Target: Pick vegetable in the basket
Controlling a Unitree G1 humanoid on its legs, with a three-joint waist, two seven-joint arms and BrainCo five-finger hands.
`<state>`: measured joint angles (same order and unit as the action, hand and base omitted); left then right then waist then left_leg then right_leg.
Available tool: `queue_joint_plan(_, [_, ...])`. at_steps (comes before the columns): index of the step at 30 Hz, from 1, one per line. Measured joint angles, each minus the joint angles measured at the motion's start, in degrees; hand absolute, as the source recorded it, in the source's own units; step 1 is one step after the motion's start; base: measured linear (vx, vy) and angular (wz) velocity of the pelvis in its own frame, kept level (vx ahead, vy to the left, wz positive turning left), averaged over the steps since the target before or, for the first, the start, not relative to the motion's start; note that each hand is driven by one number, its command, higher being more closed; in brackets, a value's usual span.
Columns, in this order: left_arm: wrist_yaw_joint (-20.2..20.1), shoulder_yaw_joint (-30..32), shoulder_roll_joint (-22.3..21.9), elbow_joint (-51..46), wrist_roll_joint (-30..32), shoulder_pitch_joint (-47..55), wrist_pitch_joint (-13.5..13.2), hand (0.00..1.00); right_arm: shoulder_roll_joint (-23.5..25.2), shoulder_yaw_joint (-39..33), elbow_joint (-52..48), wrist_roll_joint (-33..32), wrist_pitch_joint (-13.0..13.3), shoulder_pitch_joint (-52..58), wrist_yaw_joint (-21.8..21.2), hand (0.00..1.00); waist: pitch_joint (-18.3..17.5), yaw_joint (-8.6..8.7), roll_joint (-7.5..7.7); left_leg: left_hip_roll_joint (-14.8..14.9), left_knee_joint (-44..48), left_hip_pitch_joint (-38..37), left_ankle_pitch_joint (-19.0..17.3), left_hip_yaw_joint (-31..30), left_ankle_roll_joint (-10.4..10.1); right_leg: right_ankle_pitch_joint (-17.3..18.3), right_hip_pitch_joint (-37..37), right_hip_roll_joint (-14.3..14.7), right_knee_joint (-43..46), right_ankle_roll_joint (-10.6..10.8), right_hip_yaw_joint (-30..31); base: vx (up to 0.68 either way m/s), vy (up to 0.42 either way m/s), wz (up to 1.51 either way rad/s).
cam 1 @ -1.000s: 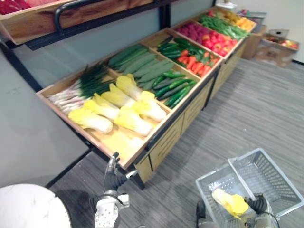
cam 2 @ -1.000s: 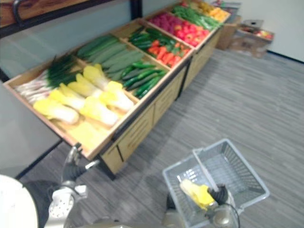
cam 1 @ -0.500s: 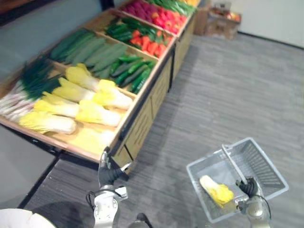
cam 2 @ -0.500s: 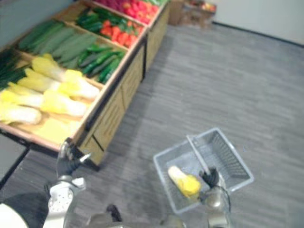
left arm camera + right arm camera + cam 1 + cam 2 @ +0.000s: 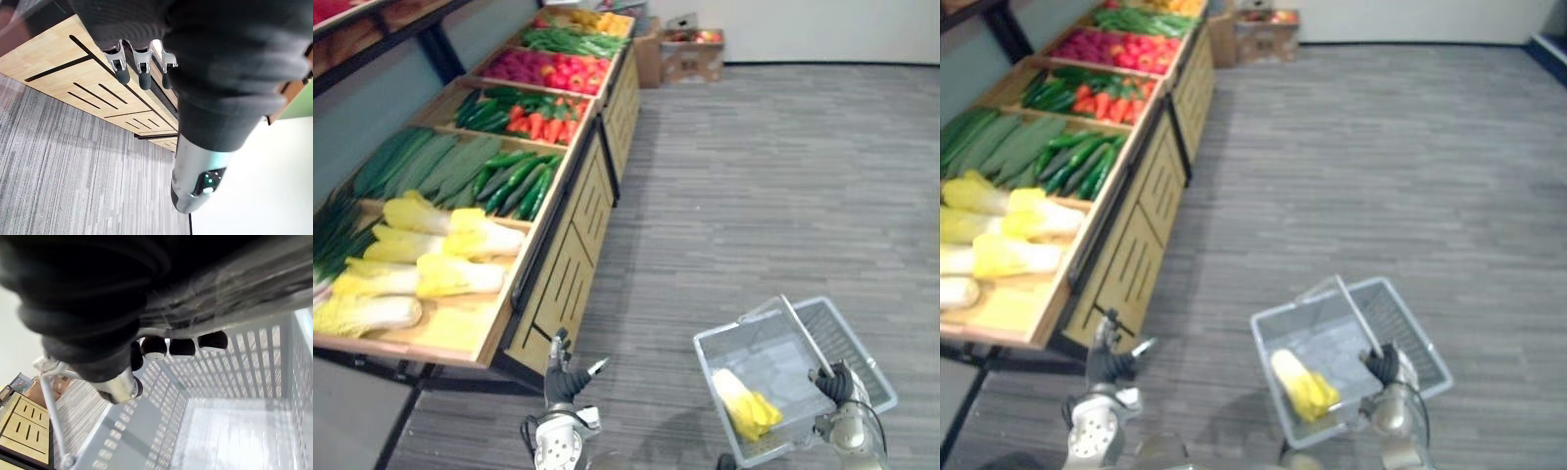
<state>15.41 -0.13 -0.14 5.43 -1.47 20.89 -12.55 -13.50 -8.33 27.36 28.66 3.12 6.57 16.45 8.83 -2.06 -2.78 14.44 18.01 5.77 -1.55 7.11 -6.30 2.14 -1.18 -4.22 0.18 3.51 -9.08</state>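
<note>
The right hand [image 5: 835, 384] was clamped round the thin grey bar handle [image 5: 803, 331] of the grey mesh basket [image 5: 773, 362]. Its dark-tipped fingers [image 5: 182, 346] curled over the bar in the wrist view, so the basket was held low over the grey striped carpet [image 5: 754, 176]. One yellow-and-white leafy cabbage [image 5: 744, 403] lay on the basket's floor, toward its near left corner. It was to the left of the right hand but not touching it, with a clear gap between them.

The left hand [image 5: 560, 377] held nothing. Its fingers [image 5: 144, 81] were straight and relaxed, close to the slotted front of the long wooden display stand [image 5: 563, 284] and below the stand's top edge. It was well apart from the cabbage in the basket, with bare carpet between.

By my reading one pick was done and the robot was between picks — carrying the basket along the stand, not reaching. A further pick would call for the left hand to rise above the stand's rim and reach into a tray. The pale yellow cabbages [image 5: 450, 276] in the nearest tray looked the easiest target. The right hand would need to keep the basket level and close enough for a drop — otherwise the cabbage inside could roll.
</note>
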Motion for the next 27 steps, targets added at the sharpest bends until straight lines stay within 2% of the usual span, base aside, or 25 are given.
queue_joint_plan(3, [0.05, 0.15, 0.14, -0.36, -0.02, -0.88, -0.77, 0.0, 0.41, -0.11, 0.52, -0.12, 0.02, 0.09, -0.02, 1.0, 0.08, 0.35, -0.81, -1.24, -1.23, -0.1, -2.37, -1.69, -0.29, -2.34, 0.94, -0.54, -0.4, 1.06, 0.39, 0.0, 0.173, -0.15])
queue_joint_plan(4, [0.09, 0.15, 0.3, -1.52, -0.02, -1.63, -0.79, 0.0, 0.71, -0.14, 0.5, -0.18, 0.04, 0.01, -0.02, 1.0, 0.86, 0.6, 0.43, -2.51, -3.7, -0.84, -2.43, -1.39, -0.24, -3.57, 1.12, -1.74, -1.32, 1.51, 0.34, -0.02, 0.272, 0.08])
queue_joint_plan(5, [0.19, 0.09, 0.33, -2.66, -0.02, -1.74, -0.83, 0.0, 0.73, -0.37, 0.47, -0.18, 0.05, 0.02, -0.01, 1.0, 1.11, 0.69, 1.05, -3.15, -5.7, -1.09, -2.46, -1.41, -0.28, -3.95, 1.75, -2.24, -1.41, 2.04, 0.24, -0.03, 0.257, 0.11])
queue_joint_plan(9, [0.48, -0.02, 0.42, -3.69, -0.01, -2.69, -0.83, 0.0, 1.04, -0.94, 0.26, -0.53, 0.08, -1.02, 0.06, 1.0, 1.39, 0.26, 1.99, -4.26, -9.41, -1.95, -4.8, 0.48, -0.58, -4.78, 4.9, -3.22, -0.04, 2.96, 2.45, -0.05, 0.166, -0.22])
queue_joint_plan(12, [0.5, -0.61, 1.08, -4.7, 0.07, -2.81, -0.83, 0.0, 1.91, -0.84, 0.05, -0.53, 0.24, -1.51, 0.04, 1.0, 2.19, 0.33, 3.54, -6.08, -6.55, -2.96, -8.86, 3.68, 0.86, -2.57, 9.54, -5.58, 8.96, 4.11, 6.63, -0.08, 0.169, -0.61])
queue_joint_plan(13, [0.5, -0.66, 1.37, -4.71, 0.09, -2.93, -0.83, 0.0, 2.02, -0.85, 0.06, -0.53, 0.23, -1.49, 0.04, 1.0, 2.18, 0.42, 3.5, -6.35, -6.08, -3.09, -9.48, 4.13, 0.97, -2.54, 10.82, -5.88, 11.25, 4.06, 6.69, -0.12, 0.119, -0.62])
queue_joint_plan(15, [0.51, -0.61, 4.67, -4.7, 0.43, -3.37, -0.87, 0.0, 3.47, -0.56, 0.08, -0.69, 0.21, -1.03, -0.37, 1.0, 2.77, 1.15, 4.46, -6.56, -5.98, -4.87, -10.41, 5.99, 1.65, -3.52, 17.01, -6.94, 23.95, 3.22, 5.79, -0.09, 0.076, -0.48])
queue_joint_plan(17, [0.5, -0.61, 5.92, -4.69, 0.52, -3.1, -0.93, 0.0, 4.09, 0.02, 0.1, -1.3, 0.22, -0.67, -0.48, 1.0, 3.04, 1.72, 4.93, -6.1, -6.01, -6.19, -10.67, 6.36, 1.77, -4.4, 17.7, -7.12, 25.75, 2.46, 4.44, 0.03, 0.018, -0.21])
queue_joint_plan(18, [0.51, -0.51, 7.39, -4.68, 0.51, -2.98, -0.94, 0.0, 4.59, 0.44, 0.11, -1.76, 0.22, -0.69, -0.53, 1.0, 3.17, 1.95, 5.08, -5.22, -6.01, -6.57, -10.76, 6.6, 1.71, -5.03, 18.04, -7.53, 25.78, 1.7, 1.79, 0.07, -0.022, -0.17])
queue_joint_plan(19, [0.51, -0.5, 7.72, -4.69, 0.51, -3.1, -0.94, 0.0, 4.57, 0.44, 0.18, -1.76, 0.21, -0.69, -0.53, 1.0, 3.32, 2.0, 4.97, -4.92, -6.02, -6.57, -10.77, 6.63, 1.71, -4.75, 18.12, -7.54, 25.71, 1.33, 0.99, 0.09, -0.058, -0.15])
queue_joint_plan(20, [0.56, -0.53, 7.69, -4.68, 0.5, -3.42, -0.95, 0.0, 4.4, 0.42, 0.26, -1.76, 0.2, -0.85, -0.54, 1.0, 3.47, 1.79, 5.3, -4.42, -6.03, -6.59, -10.82, 6.65, 1.64, -3.06, 18.23, -7.64, 25.43, -0.47, -0.29, 0.07, -0.072, -0.05])
queue_joint_plan(21, [0.57, -0.59, 7.51, -4.63, 0.5, -3.45, -0.95, 0.0, 4.39, 0.38, 0.26, -1.76, 0.21, -0.94, -0.54, 1.0, 3.48, 1.71, 5.35, -4.16, -6.02, -6.59, -10.97, 6.65, 1.4, -2.48, 18.31, -7.69, 24.71, -1.33, -0.33, 0.14, -0.145, -0.05])
queue_joint_plan(23, [0.58, -1.37, 7.29, -4.5, 0.49, -3.57, -0.95, 0.0, 4.36, 0.34, 0.25, -1.73, 0.21, -1.69, -0.53, 1.0, 3.57, 1.65, 5.2, -2.58, -5.89, -6.77, -11.82, 6.65, 0.0, -2.29, 19.87, -8.15, 21.28, -1.65, 0.14, 0.17, -0.187, -0.03])
queue_joint_plan(24, [0.6, -1.91, 7.27, -4.37, 0.49, -3.94, -0.94, 0.0, 4.27, 0.34, 0.24, -1.72, 0.19, -2.43, -0.53, 1.0, 3.72, 1.59, 4.96, -1.47, -5.74, -7.13, -12.38, 6.58, -1.26, -2.9, 20.75, -8.77, 18.44, -0.89, 0.13, 0.23, -0.265, 0.05])
queue_joint_plan(25, [0.67, -2.26, 7.28, -4.33, 0.49, -4.29, -0.94, 0.0, 4.25, 0.34, 0.19, -1.72, 0.16, -2.91, -0.52, 1.0, 3.51, 1.57, 5.48, -0.85, -5.73, -7.96, -12.85, 6.38, -3.28, -4.27, 21.04, -9.31, 14.66, 0.37, -0.08, 0.26, -0.297, 0.11])
queue_joint_plan(26, [0.72, -2.3, 7.34, -4.32, 0.5, -4.43, -0.95, 0.0, 4.25, 0.34, 0.11, -1.71, 0.14, -2.91, -0.5, 1.0, 3.17, 1.56, 6.28, -0.86, -5.75, -8.43, -13.13, 6.28, -4.63, -5.57, 20.79, -9.94, 13.03, 0.29, -0.09, 0.33, -0.317, 0.09])
queue_joint_plan(27, [1.0, -2.3, 6.48, -2.74, 0.48, -5.66, -0.89, 0.0, 3.15, 0.22, 0.33, -1.71, -0.01, -3.23, -0.45, 1.0, 3.8, 1.23, 4.61, 0.54, -5.76, -9.43, -13.36, 5.89, -6.72, -6.89, 21.09, -9.3, 15.28, 3.16, -0.74, 0.34, -0.304, 0.01])
